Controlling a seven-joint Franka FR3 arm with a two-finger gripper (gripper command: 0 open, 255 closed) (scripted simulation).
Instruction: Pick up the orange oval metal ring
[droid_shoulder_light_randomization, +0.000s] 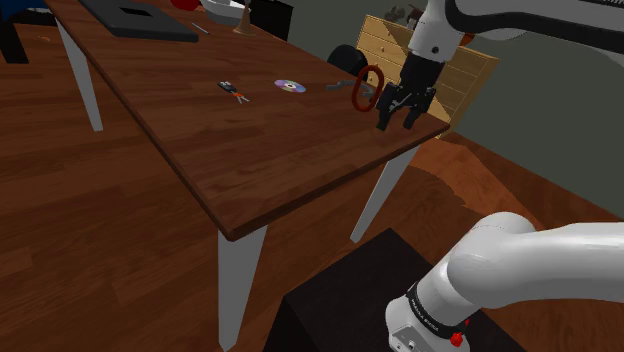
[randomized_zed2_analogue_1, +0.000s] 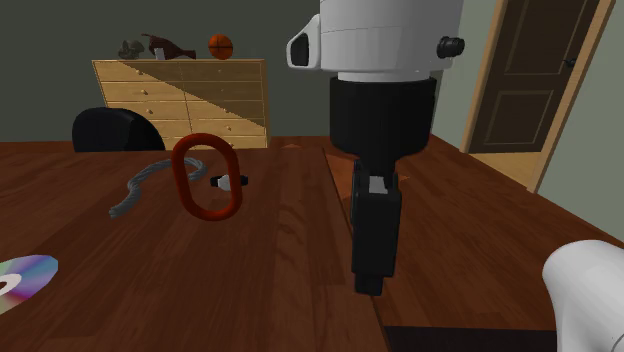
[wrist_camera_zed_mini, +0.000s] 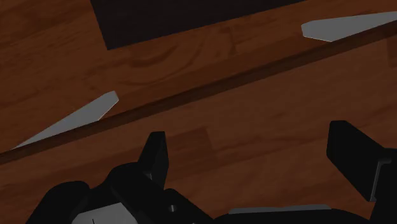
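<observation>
On the wooden tabletop (droid_shoulder_light_randomization: 250, 150) the orange oval ring (randomized_zed2_analogue_1: 178, 176) is seen standing upright near the right edge, with the hand (droid_shoulder_light_randomization: 396, 124) held wide open and empty just to its right.

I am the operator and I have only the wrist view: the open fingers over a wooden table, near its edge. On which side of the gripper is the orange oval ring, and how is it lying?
Observer: In the shoulder view the ring is to the left of the gripper, close to it but not touching.
Operator: Thank you. Is it flat on the table?
Observer: No. In the second exterior view it stands upright on its narrow end on the table, and a grey cable lies on its far side from the gripper.
</observation>
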